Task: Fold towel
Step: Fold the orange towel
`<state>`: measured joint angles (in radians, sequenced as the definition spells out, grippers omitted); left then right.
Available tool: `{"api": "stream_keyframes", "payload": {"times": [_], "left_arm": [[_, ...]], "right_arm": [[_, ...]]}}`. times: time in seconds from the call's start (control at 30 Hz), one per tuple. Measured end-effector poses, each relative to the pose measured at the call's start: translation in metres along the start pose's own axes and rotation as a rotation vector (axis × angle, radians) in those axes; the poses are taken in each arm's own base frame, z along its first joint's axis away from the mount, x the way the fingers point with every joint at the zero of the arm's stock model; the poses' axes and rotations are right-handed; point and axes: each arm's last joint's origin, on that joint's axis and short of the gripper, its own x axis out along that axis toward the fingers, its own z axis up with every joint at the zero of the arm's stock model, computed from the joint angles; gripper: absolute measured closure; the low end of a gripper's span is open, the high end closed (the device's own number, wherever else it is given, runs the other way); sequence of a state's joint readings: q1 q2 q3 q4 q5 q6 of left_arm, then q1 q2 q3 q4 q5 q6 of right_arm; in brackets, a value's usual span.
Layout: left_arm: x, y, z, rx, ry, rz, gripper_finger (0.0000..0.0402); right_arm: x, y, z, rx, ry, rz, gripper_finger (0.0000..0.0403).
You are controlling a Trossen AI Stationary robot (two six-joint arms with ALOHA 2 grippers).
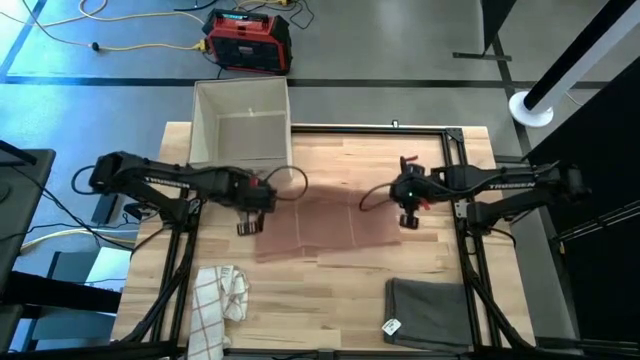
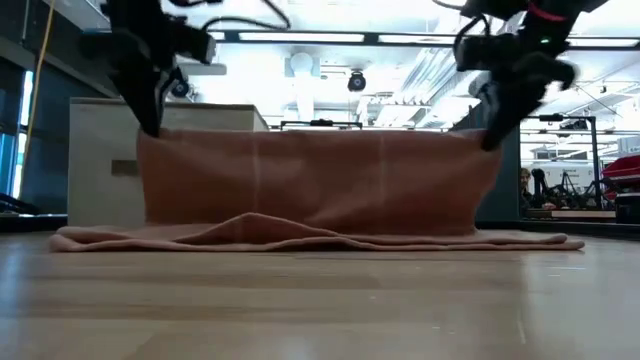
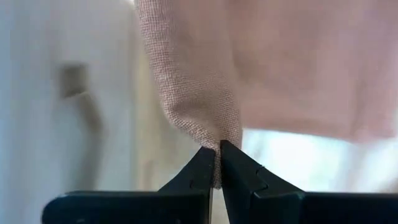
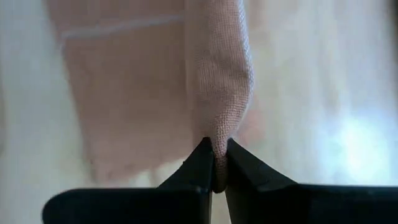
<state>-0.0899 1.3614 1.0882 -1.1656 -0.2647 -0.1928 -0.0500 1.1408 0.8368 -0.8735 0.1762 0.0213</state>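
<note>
Nearest the camera in the high view lie a dark grey cloth (image 1: 428,312) and a crumpled checked cloth (image 1: 218,296) on the front of the bench (image 1: 330,300), both apart from the work.

Mid-bench, the towel (image 1: 322,225) hangs as a curtain between two raised corners, its lower part trailing flat on the wood. Left hand (image 1: 249,226) is pinched tight on one corner, right hand (image 1: 409,219) on the other; each wrist view shows cloth bunched between closed tips.

To fold well, I judge both hands should travel together at equal height, keeping the top edge taut and level, then lay it onto the resting edge so the corners meet.

Fabric is pinkish-brown, thin, finely woven, limp, with faint crease lines.

Behind stands an open white bin (image 1: 241,122).
</note>
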Motion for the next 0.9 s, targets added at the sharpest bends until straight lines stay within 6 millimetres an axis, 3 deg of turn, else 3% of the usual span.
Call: {"api": "stream_keyframes", "payload": {"times": [0.13,0.4,0.77,0.9], "left_arm": [[0.0,-0.019,0.002,-0.048,-0.086,-0.022,0.0394],[0.029,-0.05,-0.009,-0.11,-0.079,-0.138,0.0394],[0.032,-0.078,-0.005,-0.038,-0.147,-0.261,0.0359],[0.032,-0.079,-0.004,-0.027,-0.127,-0.328,0.0325]], "right_arm": [[-0.002,0.011,-0.007,-0.061,0.065,0.071,0.0395],[0.008,0.029,-0.011,-0.131,0.114,0.166,0.0395],[0.022,0.04,-0.029,-0.158,0.203,0.206,0.0382],[0.023,0.042,-0.031,-0.122,0.22,0.248,0.0326]]}}
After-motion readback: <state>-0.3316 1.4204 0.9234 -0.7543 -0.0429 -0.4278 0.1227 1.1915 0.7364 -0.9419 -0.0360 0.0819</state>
